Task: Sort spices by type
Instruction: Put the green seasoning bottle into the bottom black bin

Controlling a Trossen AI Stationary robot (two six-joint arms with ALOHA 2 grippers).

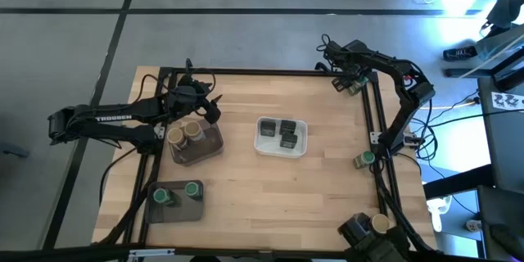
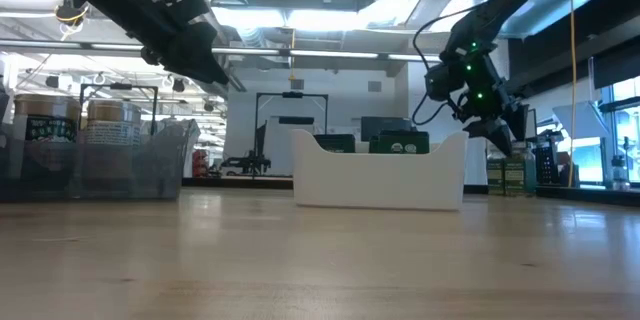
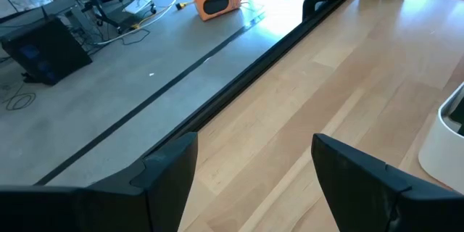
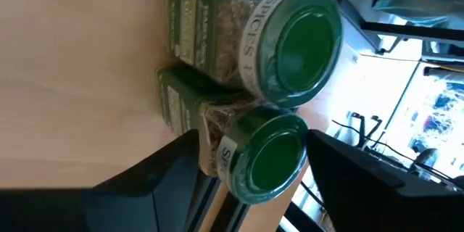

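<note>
My right gripper (image 4: 251, 152) is closed on a jar at the table's far right corner (image 1: 350, 84). Its fingers stand on either side of one of two green-lidded jars (image 4: 270, 158), which stands beside the other (image 4: 297, 40). My left gripper (image 3: 254, 148) is open and hovers over bare wood near the far left (image 1: 211, 108), just beyond two tan-topped jars (image 1: 185, 133) in a dark tray. Two more green-lidded jars (image 1: 176, 192) stand in a second dark tray. Dark tins (image 1: 282, 133) sit in the white tray (image 1: 260, 146). A green-lidded jar (image 1: 366, 159) stands at the right edge and a tan-topped jar (image 1: 381, 224) near the near right corner.
The black table frame (image 1: 377, 131) runs along the right and far edges close to my right gripper. Bare wood lies between the white tray and the right edge. In the low view the white tray (image 2: 380, 185) stands mid-table and the tan-topped jars (image 2: 80, 125) at the left.
</note>
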